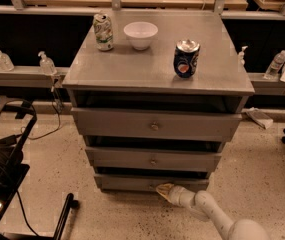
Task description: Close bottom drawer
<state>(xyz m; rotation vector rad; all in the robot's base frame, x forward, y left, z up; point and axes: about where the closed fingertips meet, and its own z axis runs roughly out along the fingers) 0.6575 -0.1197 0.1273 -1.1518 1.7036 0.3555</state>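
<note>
Your gripper (163, 188) sits low at the near foot of the grey cabinet (147, 69), its tip at the front of the bottom drawer (127, 182), just right of centre. The pincer seems drawn together into one point, holding nothing. The bottom drawer lies beneath the middle drawer (182, 161), with a dark gap above its front. On top stand a green can (103, 31), a white bowl (141, 34) and a blue can (186, 59).

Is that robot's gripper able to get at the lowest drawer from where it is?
Probably yes: the gripper is down low at the front of the bottom drawer, near its middle, with nothing visible between them.
</note>
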